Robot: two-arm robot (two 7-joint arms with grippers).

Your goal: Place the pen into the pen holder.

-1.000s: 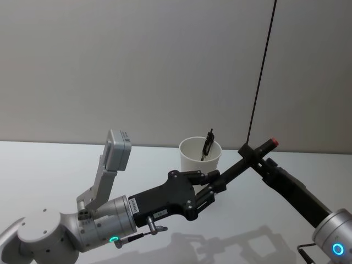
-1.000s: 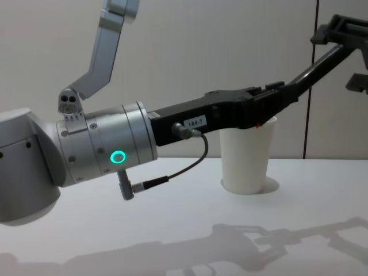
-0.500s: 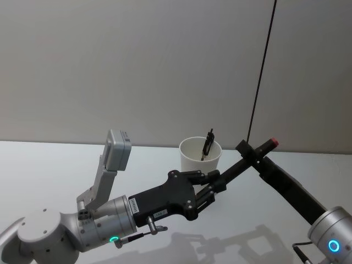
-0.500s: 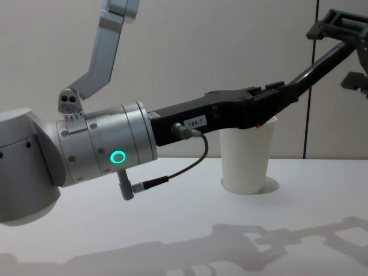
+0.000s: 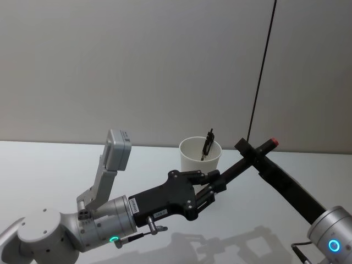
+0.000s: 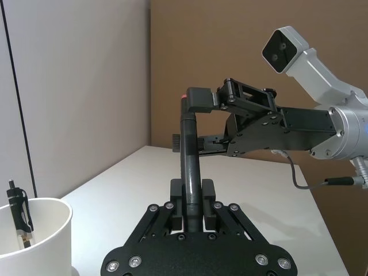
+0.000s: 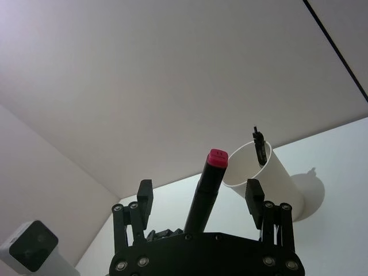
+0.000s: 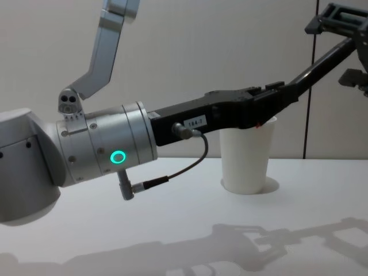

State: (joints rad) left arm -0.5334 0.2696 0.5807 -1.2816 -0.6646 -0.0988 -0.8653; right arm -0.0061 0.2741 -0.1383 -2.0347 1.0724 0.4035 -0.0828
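The pen [image 5: 242, 162] is a thick black marker with a red end [image 5: 273, 142]. My left gripper [image 5: 215, 181] is shut on its lower part, and it slants up to the right, just right of the pen holder [image 5: 201, 157], a white paper cup. My right gripper [image 5: 254, 155] stands open astride the pen's upper part. In the right wrist view the pen [image 7: 204, 195] runs between the spread fingers [image 7: 144, 192] without touching them. In the left wrist view my left gripper [image 6: 191, 201] clamps the pen [image 6: 190, 155]. A slim black pen [image 5: 208, 144] stands in the pen holder [image 8: 247, 161].
The white table [image 5: 44, 165] runs up to a plain grey wall. A thin dark seam runs down the wall to the right of the cup. The left arm's white wrist camera [image 5: 116, 148] sticks up to the left of the cup.
My right gripper has drifted slightly upward around the pen's red end. The left gripper, the pen and the cup have stayed put.
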